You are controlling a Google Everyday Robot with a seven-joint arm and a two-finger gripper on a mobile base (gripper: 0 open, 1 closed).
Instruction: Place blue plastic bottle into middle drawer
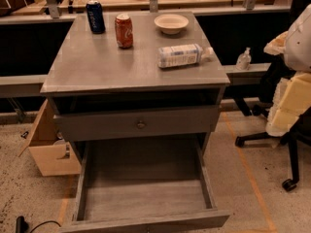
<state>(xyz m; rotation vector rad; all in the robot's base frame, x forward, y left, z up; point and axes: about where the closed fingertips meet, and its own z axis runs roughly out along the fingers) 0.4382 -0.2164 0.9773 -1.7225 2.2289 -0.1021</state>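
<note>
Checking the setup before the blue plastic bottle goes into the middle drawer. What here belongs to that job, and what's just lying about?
Job: whitish plastic bottle with blue-and-white label, lying on the cabinet top; wide grey wooden drawer, pulled open; gripper, open, at the right edge of the view.
Lying about: dark blue can, red can and pale round bowl on the cabinet top; small pump bottle on the ledge.

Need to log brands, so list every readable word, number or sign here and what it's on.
No text reads clearly.
On the red can: white markings, too blurred to read.
On the dark blue can: pale marks, too blurred.
On the blue plastic bottle: label print, too small.
The gripper is in view.
</note>
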